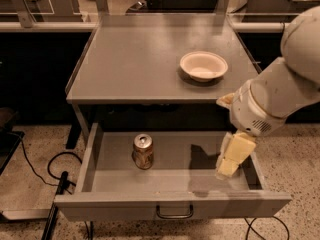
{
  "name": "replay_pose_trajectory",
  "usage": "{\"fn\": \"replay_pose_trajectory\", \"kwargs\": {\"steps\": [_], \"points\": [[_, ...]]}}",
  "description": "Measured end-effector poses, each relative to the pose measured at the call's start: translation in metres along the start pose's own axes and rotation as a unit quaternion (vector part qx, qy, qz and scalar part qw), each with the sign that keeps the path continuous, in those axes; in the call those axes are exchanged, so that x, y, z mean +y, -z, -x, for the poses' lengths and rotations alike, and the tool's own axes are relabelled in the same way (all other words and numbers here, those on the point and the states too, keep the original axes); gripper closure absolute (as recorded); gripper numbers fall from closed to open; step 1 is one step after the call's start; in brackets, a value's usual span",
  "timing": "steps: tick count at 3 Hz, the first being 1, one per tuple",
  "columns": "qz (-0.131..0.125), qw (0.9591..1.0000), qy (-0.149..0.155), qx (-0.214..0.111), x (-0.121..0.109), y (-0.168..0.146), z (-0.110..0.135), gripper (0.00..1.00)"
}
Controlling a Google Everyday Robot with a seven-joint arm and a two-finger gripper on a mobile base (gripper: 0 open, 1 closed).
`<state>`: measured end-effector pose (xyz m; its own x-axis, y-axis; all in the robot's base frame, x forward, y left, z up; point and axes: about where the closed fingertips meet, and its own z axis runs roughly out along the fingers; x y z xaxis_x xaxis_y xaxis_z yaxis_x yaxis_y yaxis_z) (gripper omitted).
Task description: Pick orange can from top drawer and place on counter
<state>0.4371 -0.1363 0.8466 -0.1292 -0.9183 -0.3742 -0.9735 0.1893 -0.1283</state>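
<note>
**A:** Camera view: the orange can (143,151) is standing upright in the open top drawer (172,204), left of centre.

**B:** The gripper (227,170) is hanging inside the drawer's right end, well apart from the can. It is spread open. A white bowl (203,65) is sitting on the counter (135,64).

Orangish can (143,152); cream gripper (226,170) over drawer (125,206)
</note>
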Motion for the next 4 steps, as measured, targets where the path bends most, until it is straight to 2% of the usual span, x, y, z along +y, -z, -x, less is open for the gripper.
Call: {"fn": "replay_pose_trajectory", "kwargs": {"steps": [1, 2, 3, 4], "points": [[0.038, 0.9988, -0.024, -0.017, 0.001, -0.044, -0.006, 0.00], [0.038, 0.9988, -0.024, -0.018, 0.001, -0.044, -0.006, 0.00], [0.021, 0.9985, -0.031, -0.039, -0.004, -0.059, 0.004, 0.00], [-0.008, 0.9968, -0.024, -0.075, -0.023, -0.101, 0.035, 0.00]]}}
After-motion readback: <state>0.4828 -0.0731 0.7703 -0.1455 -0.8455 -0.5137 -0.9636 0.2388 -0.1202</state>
